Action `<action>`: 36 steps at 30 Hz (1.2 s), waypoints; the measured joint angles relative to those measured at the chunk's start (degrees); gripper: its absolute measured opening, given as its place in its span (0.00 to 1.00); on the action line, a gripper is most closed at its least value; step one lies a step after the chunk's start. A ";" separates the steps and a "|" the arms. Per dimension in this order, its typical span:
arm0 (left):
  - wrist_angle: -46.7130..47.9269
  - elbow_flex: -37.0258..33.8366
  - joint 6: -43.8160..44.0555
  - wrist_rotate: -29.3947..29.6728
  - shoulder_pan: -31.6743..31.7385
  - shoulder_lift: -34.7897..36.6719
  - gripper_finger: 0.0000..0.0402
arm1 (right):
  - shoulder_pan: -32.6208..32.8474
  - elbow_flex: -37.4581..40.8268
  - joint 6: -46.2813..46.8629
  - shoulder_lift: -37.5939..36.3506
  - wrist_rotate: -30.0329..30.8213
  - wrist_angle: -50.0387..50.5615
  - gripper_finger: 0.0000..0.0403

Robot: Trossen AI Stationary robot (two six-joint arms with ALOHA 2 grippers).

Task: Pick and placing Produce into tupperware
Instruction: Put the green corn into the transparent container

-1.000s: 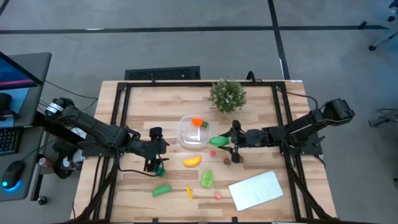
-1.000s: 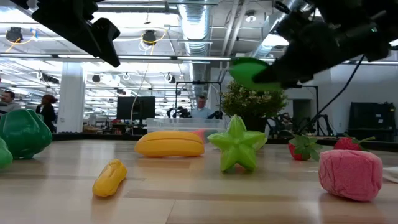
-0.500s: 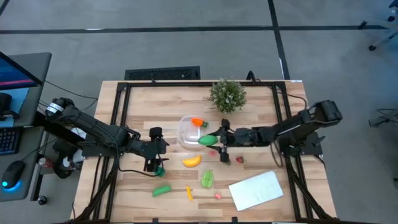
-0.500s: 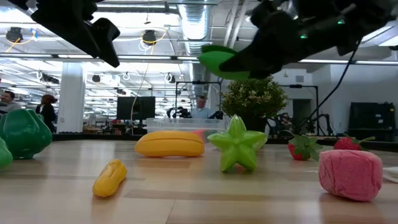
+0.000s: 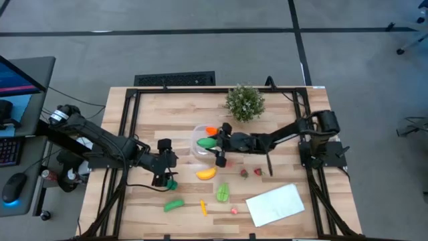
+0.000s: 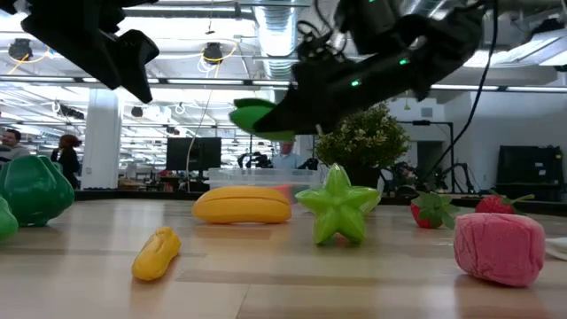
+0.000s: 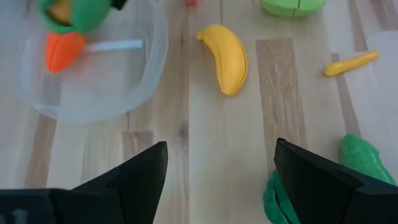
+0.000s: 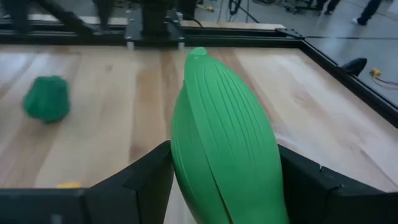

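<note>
While the right hand (image 5: pixel 215 143), clamped on a green pod (image 5: pixel 206 142), hangs over the tupperware (image 5: pixel 198 148), only a carrot (image 5: pixel 211 130) lies inside; banana (image 5: pixel 206 173), starfruit (image 5: pixel 222 193), berries and other greens wait on the table (image 5: pixel 281 127), and the left hand (image 5: pixel 166 175) hovers apart

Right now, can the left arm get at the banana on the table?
Probably yes. The left gripper is open and holds nothing, and the banana lies on bare wood close beside it. The right gripper, shut on a green piece, is over the tupperware, not in the way.
</note>
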State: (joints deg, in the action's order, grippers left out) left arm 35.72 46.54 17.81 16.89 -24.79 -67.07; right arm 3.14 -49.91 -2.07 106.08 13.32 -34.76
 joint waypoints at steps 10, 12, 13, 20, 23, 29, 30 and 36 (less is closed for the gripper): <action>1.15 0.00 1.98 1.43 -2.18 0.00 0.71 | -2.93 -4.74 6.21 3.28 0.68 6.99 0.56; 1.17 0.00 1.98 1.84 -2.26 0.00 0.71 | -2.99 -4.87 7.18 3.17 2.27 7.80 0.56; 1.12 0.00 1.98 1.88 -2.26 0.00 0.71 | -2.96 -4.86 7.61 3.17 3.16 8.28 0.56; 1.07 0.00 1.98 2.54 -2.26 0.00 0.71 | -2.91 -4.81 10.68 3.17 4.74 9.31 0.56; 1.03 0.00 1.98 2.96 -2.26 0.00 0.71 | -2.91 -4.81 11.32 3.17 4.80 9.27 0.56; 0.76 0.00 1.98 3.31 -2.26 0.00 0.71 | -2.91 -4.92 10.87 4.96 4.68 7.91 0.56; 0.77 0.00 1.98 3.33 -2.26 0.00 0.71 | -2.91 -4.85 10.63 5.25 4.68 7.41 0.56; 0.82 0.00 2.88 3.27 -2.26 0.00 0.71 | -3.05 -5.03 9.60 7.64 4.77 3.75 0.57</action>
State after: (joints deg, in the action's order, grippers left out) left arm 36.53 46.54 20.69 20.16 -27.05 -67.07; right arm 0.09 -54.94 7.53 113.72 18.09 -31.02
